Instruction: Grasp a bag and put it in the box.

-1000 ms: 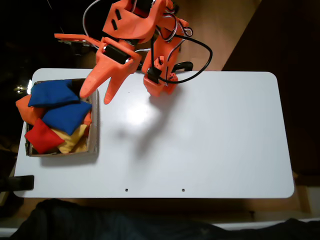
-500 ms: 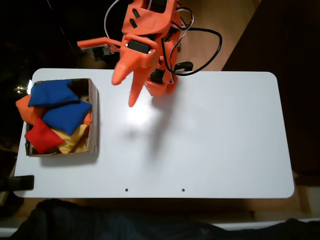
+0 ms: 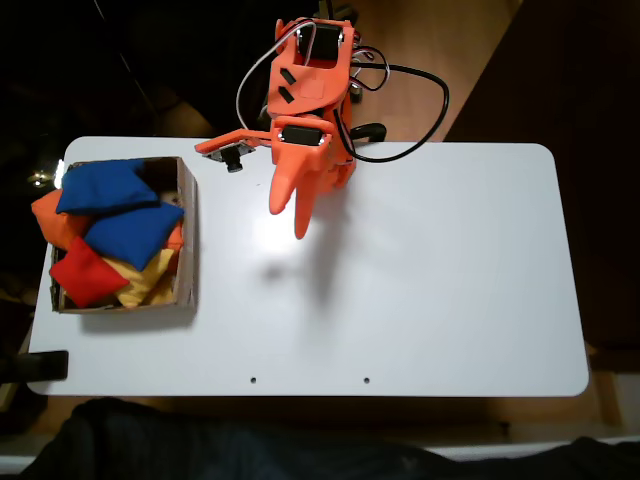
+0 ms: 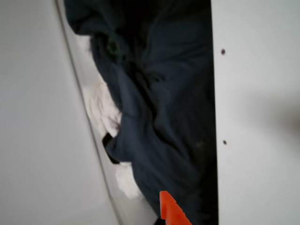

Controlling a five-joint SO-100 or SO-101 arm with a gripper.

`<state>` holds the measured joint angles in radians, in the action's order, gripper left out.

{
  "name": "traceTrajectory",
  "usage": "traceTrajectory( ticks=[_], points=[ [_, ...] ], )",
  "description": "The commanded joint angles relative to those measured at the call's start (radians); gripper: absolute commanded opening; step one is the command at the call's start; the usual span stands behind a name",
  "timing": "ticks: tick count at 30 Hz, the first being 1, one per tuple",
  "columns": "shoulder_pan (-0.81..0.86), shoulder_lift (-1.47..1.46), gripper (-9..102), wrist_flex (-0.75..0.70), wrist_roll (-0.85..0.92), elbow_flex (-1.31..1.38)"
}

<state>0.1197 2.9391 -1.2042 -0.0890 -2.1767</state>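
In the fixed view the landmark is the box [image 3: 187, 235], a shallow brown cardboard tray with thin walls that sits at the left end of the white, smooth worktop [image 3: 430, 290]. Inside the box lie soft fabric beanbags with pointed corners: an orange one [image 3: 52, 218] against its left wall, a red one [image 3: 85, 273] in the lower left part, yellow fabric [image 3: 148, 281] near its lower right corner, and two royal-blue ones. One blue bag [image 3: 110, 186] lies at the upper part of the box, and the other blue bag [image 3: 133, 232] lies just below it, in the middle, touching it and lying over the yellow fabric. To the right of the box, well apart from it, stands the orange plastic arm [image 3: 312, 80] with black cables, its base at the far edge of the worktop. The tool [image 3: 290, 218] points down toward the worktop, to the right of the box; its two tapered fingers are wide apart at the tips and nothing is between them. In the wrist view one orange fingertip [image 4: 171, 211] shows at the lower edge, with dark blue wrinkled cloth [image 4: 154, 117] behind it and the white worktop surface at the right.
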Motion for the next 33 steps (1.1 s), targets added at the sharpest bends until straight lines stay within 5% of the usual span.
traceTrajectory(
  ticks=[1, 20, 29, 33],
  points=[
    [-0.028, 0.026, 83, 0.017, -0.014, -0.025],
    [-0.112, 0.241, 72, 0.069, -0.025, -0.353],
    [-0.110, 0.313, 45, 0.107, -0.002, -0.474],
    [-0.110, 0.333, 41, 0.114, 0.005, -0.525]
  ],
)
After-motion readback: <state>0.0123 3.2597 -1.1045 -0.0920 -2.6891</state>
